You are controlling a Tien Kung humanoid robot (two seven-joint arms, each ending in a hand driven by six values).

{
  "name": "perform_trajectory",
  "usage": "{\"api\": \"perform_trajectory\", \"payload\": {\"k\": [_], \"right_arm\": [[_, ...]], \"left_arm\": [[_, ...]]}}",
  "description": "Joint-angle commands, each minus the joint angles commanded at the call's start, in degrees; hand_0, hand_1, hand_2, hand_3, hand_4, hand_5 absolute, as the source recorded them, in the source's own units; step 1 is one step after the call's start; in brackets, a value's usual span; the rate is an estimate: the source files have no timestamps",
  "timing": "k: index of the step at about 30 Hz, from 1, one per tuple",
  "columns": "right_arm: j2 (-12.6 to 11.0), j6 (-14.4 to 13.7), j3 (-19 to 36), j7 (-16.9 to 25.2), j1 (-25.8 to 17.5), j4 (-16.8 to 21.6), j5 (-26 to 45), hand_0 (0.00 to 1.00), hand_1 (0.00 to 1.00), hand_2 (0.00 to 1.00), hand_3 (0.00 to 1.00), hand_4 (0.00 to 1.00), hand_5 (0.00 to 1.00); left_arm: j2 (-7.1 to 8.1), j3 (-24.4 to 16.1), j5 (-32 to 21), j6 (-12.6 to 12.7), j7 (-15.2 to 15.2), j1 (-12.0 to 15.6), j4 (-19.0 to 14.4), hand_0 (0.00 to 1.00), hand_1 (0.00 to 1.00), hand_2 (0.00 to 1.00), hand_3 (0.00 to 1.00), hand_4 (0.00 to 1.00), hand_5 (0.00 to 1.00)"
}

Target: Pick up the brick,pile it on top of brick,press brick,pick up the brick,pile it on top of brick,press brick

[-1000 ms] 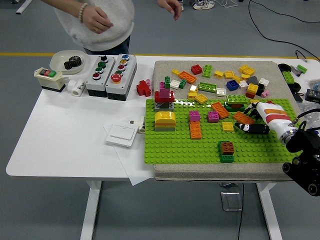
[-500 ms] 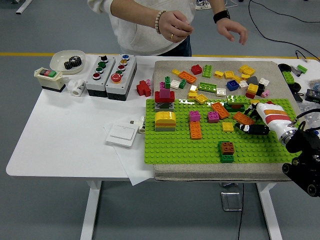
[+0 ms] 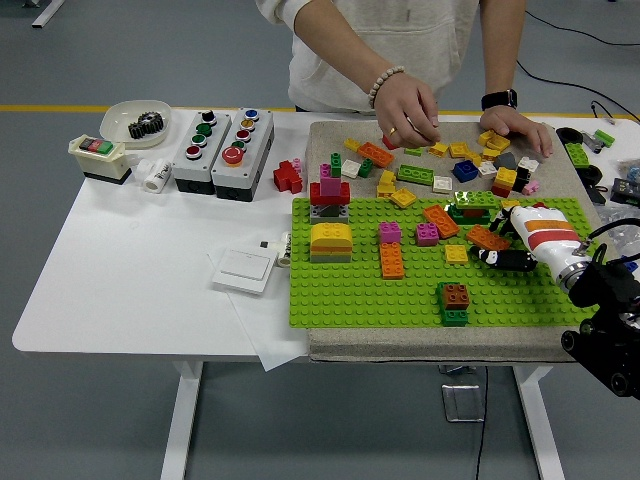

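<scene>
Starting at the far left of the white counter [image 3: 130, 280], a white dish [image 3: 130, 120] with a dark gear is seen, with a small switch box [image 3: 97, 158] near it and two grey button boxes [image 3: 222, 152] to the right. A white wall switch [image 3: 243, 270] lies on paper near the middle. Further right, a green baseplate [image 3: 400, 295] is laid on a grey mat [image 3: 330, 150]. On its left part a red and pink stack [image 3: 329, 193] and a yellow domed stack [image 3: 330, 241] are placed; an orange brick [image 3: 391, 260] lies at the centre, and a brown brick on a green brick [image 3: 454, 302] stands toward the near edge. Loose bricks [image 3: 440, 165] are scattered over the far part of the mat, where a person's two hands are seen: one hand [image 3: 405, 105] is pinching at the bricks, the other hand [image 3: 518, 128] rests flat on them. At the right, the robot's right hand [image 3: 515, 245] is held low over the baseplate, its dark fingers [image 3: 500, 259] curled beside an orange brick at the right [image 3: 487, 237]; whether that brick is grasped cannot be told. The left hand is out of view.
</scene>
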Motion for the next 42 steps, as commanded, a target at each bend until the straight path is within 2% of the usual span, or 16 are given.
{"api": "perform_trajectory", "payload": {"k": [14, 15, 20, 21, 26, 27, 42], "right_arm": [[0.2, -0.7, -0.2, 1.0, 0.2, -1.0, -0.8, 0.203, 0.362, 0.471, 0.549, 0.835, 0.654], [0.2, -0.6, -0.2, 1.0, 0.2, -1.1, -0.8, 0.191, 0.353, 0.460, 0.540, 0.799, 0.641], [0.2, -0.7, -0.3, 0.7, 0.2, -1.2, -1.0, 0.191, 0.353, 0.460, 0.540, 0.799, 0.641], [0.2, -0.7, -0.4, 0.7, 0.2, -1.2, -1.1, 0.185, 0.345, 0.449, 0.519, 0.746, 0.607], [0.2, -0.7, -0.4, 0.6, 0.2, -1.3, -1.4, 0.185, 0.345, 0.449, 0.519, 0.746, 0.607], [0.2, -0.8, -0.4, 0.5, 0.2, -1.3, -1.6, 0.184, 0.342, 0.444, 0.504, 0.691, 0.561], [-0.1, -1.4, -0.8, 0.5, -0.1, -1.3, -3.9, 0.182, 0.343, 0.444, 0.504, 0.713, 0.546]], "left_arm": [[-0.01, 0.4, -0.8, 0.0, -0.3, -0.4, 0.0, 0.782, 0.756, 0.752, 0.597, 0.660, 0.680], [-0.02, 0.4, -0.8, 0.0, -0.3, -0.4, 0.0, 0.782, 0.756, 0.751, 0.597, 0.660, 0.679], [-0.02, 0.4, -0.8, 0.0, -0.3, -0.4, 0.0, 0.782, 0.756, 0.751, 0.597, 0.660, 0.679], [-0.02, 0.4, -0.8, 0.0, -0.3, -0.4, 0.0, 0.782, 0.757, 0.752, 0.596, 0.660, 0.679], [-0.01, 0.5, -0.9, 0.0, -0.4, -0.5, 0.0, 0.782, 0.757, 0.752, 0.596, 0.660, 0.679], [-0.02, 0.5, -0.9, 0.0, -0.4, -0.5, 0.0, 0.782, 0.757, 0.752, 0.596, 0.660, 0.680], [0.01, 0.7, -1.3, 0.0, -0.5, -0.6, 0.0, 0.782, 0.756, 0.752, 0.596, 0.660, 0.680]]}}
